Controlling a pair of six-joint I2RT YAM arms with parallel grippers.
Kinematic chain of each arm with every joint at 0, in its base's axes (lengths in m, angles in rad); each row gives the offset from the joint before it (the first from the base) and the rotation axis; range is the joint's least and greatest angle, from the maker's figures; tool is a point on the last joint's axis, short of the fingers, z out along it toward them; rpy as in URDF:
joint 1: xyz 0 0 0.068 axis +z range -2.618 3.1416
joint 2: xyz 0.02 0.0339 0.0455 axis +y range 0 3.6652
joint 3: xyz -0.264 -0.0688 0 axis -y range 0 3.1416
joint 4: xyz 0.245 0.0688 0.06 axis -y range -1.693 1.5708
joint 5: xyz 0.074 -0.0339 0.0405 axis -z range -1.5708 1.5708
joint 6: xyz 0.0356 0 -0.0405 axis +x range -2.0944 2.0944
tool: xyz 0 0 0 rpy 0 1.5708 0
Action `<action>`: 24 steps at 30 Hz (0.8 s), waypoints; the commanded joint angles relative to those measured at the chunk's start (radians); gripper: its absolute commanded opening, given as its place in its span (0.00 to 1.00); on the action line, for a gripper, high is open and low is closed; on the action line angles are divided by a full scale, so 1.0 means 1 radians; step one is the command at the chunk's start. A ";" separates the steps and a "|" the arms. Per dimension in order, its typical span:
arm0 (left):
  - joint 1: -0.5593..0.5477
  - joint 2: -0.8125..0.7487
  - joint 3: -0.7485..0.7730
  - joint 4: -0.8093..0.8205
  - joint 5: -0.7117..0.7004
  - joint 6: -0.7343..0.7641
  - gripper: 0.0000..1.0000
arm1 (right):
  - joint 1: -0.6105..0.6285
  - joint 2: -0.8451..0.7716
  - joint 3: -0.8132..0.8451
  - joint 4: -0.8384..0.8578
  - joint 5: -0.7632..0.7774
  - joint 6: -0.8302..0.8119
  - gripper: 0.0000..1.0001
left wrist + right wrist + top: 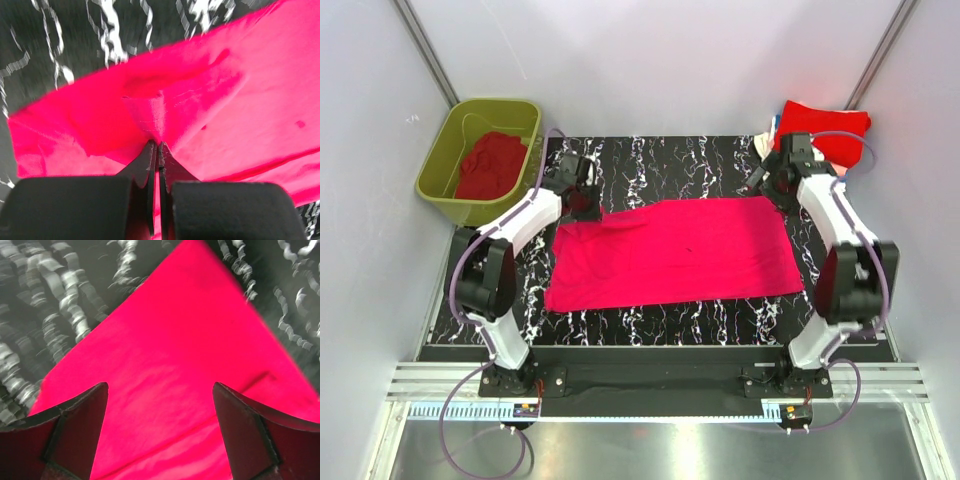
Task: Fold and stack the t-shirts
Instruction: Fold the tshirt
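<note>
A: Left wrist view first. Nearest the lens, the left gripper (156,145) has its jaws pressed together, and a pinched ridge of the magenta t-shirt (240,90) runs into them from twelve o'clock.

B: So it has cloth. How much?

A: A thin tuck near the edge. The marbled table (60,40) shows bare from nine round to twelve o'clock.

B: And the right wrist view?

A: The right gripper (160,387) stands wide and holds nothing. Its fingers sit astride a corner of the shirt that points to twelve o'clock. The picture is smeared, so I cannot tell whether the tips touch the fabric.

B: From above?

A: The shirt lies spread flat mid-table. The left gripper is on its corner at ten o'clock and the right gripper over the corner at two. An olive tub (440,170) sits further out at ten o'clock with a red tee (492,165) in it. A folded red tee (825,125) lies at two o'clock.

B: Then I'd have the right come down and bite a good tuck, hem included, before either arm lifts. Raise both corners together and level, and carry the far edge toward six o'clock to land square on the near edge. A one-sided pull would likely skew the fold.
</note>
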 commanded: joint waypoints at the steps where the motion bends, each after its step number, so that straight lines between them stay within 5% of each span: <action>1: -0.020 -0.102 -0.052 0.058 0.007 0.001 0.00 | -0.030 0.177 0.180 -0.156 0.107 -0.081 0.91; 18: -0.029 -0.276 -0.204 0.082 -0.005 -0.012 0.00 | -0.102 0.735 0.792 -0.302 0.176 -0.123 0.63; 24: -0.029 -0.275 -0.258 0.116 0.001 -0.015 0.00 | -0.102 0.760 0.728 -0.247 0.161 -0.120 0.61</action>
